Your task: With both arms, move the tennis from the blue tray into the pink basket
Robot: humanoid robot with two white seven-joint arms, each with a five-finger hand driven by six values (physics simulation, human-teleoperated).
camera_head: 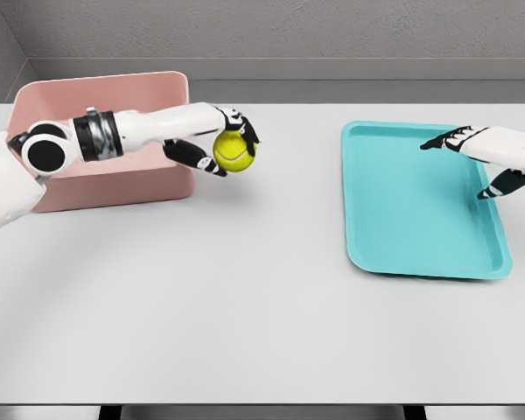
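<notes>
A yellow-green tennis ball (pixel 234 151) hangs above the table just right of the pink basket (pixel 114 185), held in my left hand (pixel 225 142), whose fingers curl over its top and side. My left arm reaches across the basket's front from the left edge. The blue tray (pixel 394 236) lies flat at the right with nothing in it. Above its right half hovers my right hand (pixel 472 162), fingers spread and holding nothing.
The white table (pixel 245 306) spans the view, with a grey wall behind its far edge. The pink basket sits at the far left, its inside partly hidden by my left forearm.
</notes>
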